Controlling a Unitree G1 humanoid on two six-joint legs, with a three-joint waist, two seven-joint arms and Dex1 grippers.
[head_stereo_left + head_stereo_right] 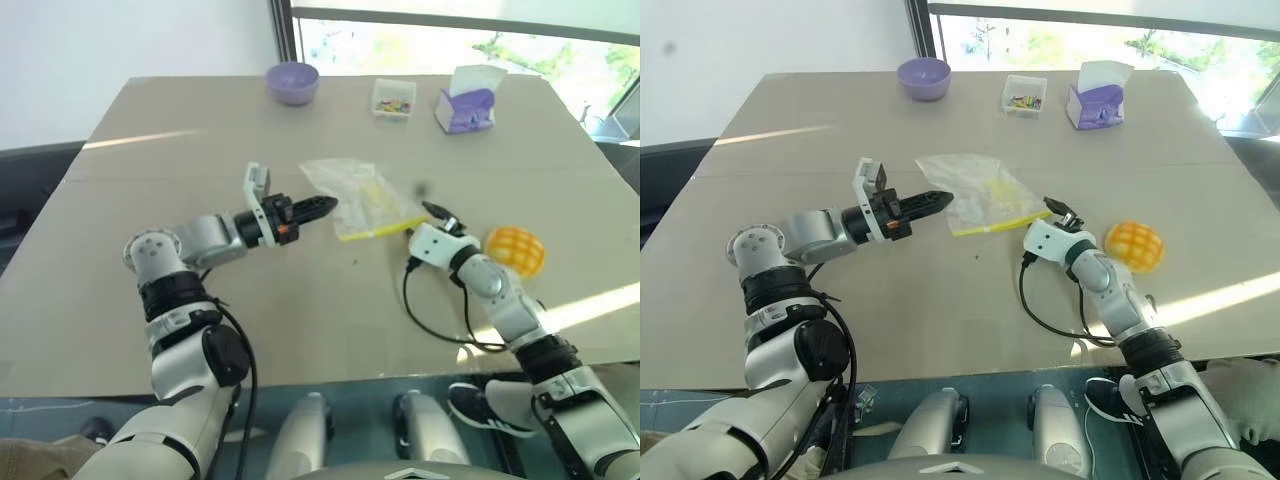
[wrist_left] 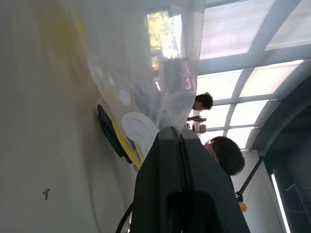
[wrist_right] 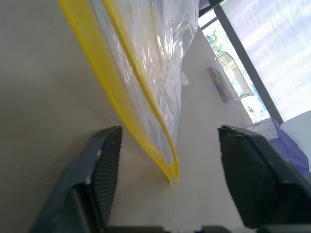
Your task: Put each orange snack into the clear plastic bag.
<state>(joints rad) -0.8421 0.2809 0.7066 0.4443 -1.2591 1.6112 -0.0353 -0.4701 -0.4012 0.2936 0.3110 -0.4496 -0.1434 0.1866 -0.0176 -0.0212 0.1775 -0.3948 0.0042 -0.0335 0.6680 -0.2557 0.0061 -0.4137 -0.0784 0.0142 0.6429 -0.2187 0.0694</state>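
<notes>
clear plastic bag: its yellow corner lies between the right gripper's parted jaws; left gripper's jaws clamp its 9 o'clock edge.

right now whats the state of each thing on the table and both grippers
clear plastic bag: empty, one corner lifted, yellow-strip mouth near the right gripper
orange snack: on the table, outside the bag
left gripper: shut on the bag's corner
right gripper: open, fingers either side of the mouth's corner
purple bowl: upright
tissue box: tissue sticking up
</notes>
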